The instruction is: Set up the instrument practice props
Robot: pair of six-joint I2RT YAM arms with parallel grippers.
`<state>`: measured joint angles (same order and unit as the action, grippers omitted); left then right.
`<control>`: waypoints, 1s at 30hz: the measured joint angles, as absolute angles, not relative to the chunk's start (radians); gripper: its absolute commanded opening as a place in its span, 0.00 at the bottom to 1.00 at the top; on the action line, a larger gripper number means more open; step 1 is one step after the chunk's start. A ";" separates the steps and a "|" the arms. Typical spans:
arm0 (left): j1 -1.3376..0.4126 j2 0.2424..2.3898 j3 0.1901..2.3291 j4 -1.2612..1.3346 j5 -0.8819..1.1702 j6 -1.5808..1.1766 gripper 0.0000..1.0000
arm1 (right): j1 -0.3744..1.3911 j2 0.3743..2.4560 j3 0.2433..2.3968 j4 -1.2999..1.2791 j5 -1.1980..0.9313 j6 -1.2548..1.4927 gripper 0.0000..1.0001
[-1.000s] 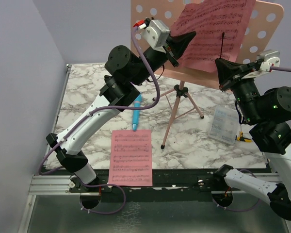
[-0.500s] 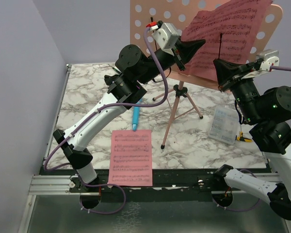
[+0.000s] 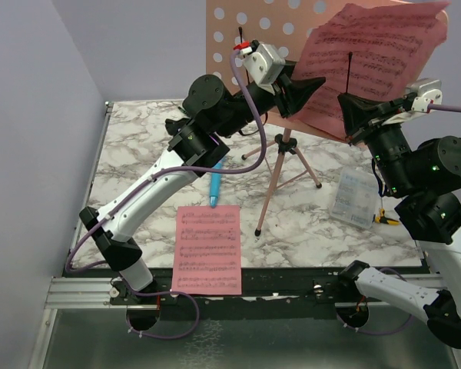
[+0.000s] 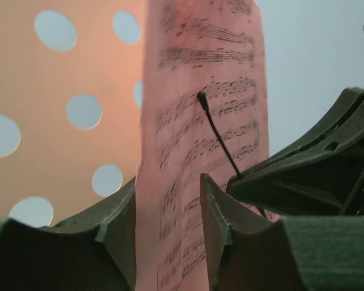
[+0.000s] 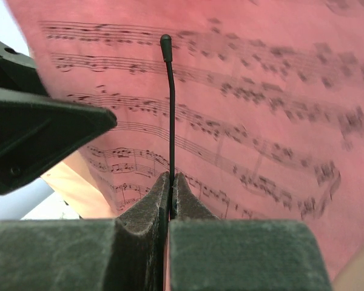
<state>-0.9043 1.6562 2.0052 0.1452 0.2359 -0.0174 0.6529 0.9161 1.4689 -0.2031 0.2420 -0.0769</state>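
Note:
The salmon-pink music stand (image 3: 246, 31) stands at the back on thin tripod legs (image 3: 270, 188). One pink sheet-music page (image 3: 376, 54) leans on its desk, tilted, its top right corner past the desk's edge. My left gripper (image 3: 313, 83) is open, with the page's left edge (image 4: 188, 182) between its fingers (image 4: 124, 209). My right gripper (image 3: 352, 115) is shut on the stand's thin black retaining wire (image 5: 170, 115), which lies in front of the page (image 5: 261, 121). The second page (image 3: 208, 247) lies flat at the table's near edge. The light-blue stick (image 3: 214, 183) lies behind it.
A clear plastic box (image 3: 355, 196) lies on the marble table (image 3: 138, 154) at the right, with a small yellow object (image 3: 384, 219) beside it. A grey wall (image 3: 31, 154) closes off the left side. A metal rail (image 3: 84, 290) runs along the near edge.
My left gripper has moved right along the desk, and the page has shifted down and right with it. My right gripper has stayed on the wire.

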 measured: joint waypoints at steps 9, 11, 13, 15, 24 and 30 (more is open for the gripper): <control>-0.904 1.555 1.864 0.133 0.165 0.035 0.40 | 0.653 0.916 1.469 -0.203 0.242 -0.068 0.01; -0.904 1.547 1.857 0.133 0.161 0.039 0.34 | 0.653 0.916 1.469 -0.204 0.242 -0.067 0.01; -0.904 1.541 1.854 0.136 0.156 0.042 0.29 | 0.653 0.916 1.469 -0.203 0.242 -0.064 0.01; -0.904 1.541 1.850 0.147 0.152 0.042 0.21 | 0.653 0.916 1.469 -0.204 0.242 -0.061 0.01; -0.904 1.541 1.819 0.204 0.141 0.014 0.00 | 0.653 0.916 1.469 -0.204 0.242 -0.056 0.01; -0.904 1.540 1.784 0.266 0.129 -0.044 0.00 | 0.653 0.915 1.469 -0.203 0.242 -0.053 0.01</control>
<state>-0.9043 1.5402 1.7844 0.2661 0.1291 -0.0437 0.6529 0.9150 1.4689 -0.2031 0.2417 -0.0532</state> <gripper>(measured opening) 0.003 0.014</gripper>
